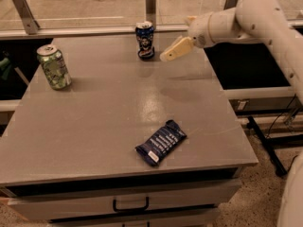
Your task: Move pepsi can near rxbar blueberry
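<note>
The pepsi can [145,40], dark blue with a silver top, stands upright at the far edge of the grey table [94,122], near its middle. The rxbar blueberry [160,142], a flat dark blue wrapper with white text, lies near the table's front edge, right of centre. My gripper [171,51] hangs just right of the pepsi can, a little above the table and apart from the can, at the end of the white arm [236,22] that reaches in from the right. It holds nothing.
A green-and-white patterned can [54,66] stands upright at the table's left side. A drawer with a black handle [130,205] sits below the front edge. A rail with metal posts [150,4] runs behind the table.
</note>
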Controlling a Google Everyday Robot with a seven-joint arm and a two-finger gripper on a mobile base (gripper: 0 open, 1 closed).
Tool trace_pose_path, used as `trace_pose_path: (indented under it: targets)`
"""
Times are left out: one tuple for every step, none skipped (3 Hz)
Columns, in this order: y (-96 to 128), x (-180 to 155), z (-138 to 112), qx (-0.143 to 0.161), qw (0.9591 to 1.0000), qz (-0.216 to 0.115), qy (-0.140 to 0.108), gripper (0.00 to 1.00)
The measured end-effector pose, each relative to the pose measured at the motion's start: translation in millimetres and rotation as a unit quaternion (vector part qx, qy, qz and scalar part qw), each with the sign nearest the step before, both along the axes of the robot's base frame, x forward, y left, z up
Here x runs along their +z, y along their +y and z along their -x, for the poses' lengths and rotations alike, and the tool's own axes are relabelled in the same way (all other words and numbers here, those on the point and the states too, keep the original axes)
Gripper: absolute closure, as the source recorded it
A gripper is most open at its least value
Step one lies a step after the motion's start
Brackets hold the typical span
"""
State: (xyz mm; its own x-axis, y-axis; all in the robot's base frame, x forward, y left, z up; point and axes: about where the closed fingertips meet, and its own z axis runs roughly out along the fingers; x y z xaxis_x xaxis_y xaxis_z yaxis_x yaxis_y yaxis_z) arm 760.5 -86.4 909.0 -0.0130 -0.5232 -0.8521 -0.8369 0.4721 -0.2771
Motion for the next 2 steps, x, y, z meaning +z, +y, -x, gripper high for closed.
trace_pose_path:
  targets:
    - [25,-5,-29,0.009,0.9981,-0.061,0.002,0.0]
    - [51,-8,-41,0.025,0.9958,-0.088,0.011,0.0]
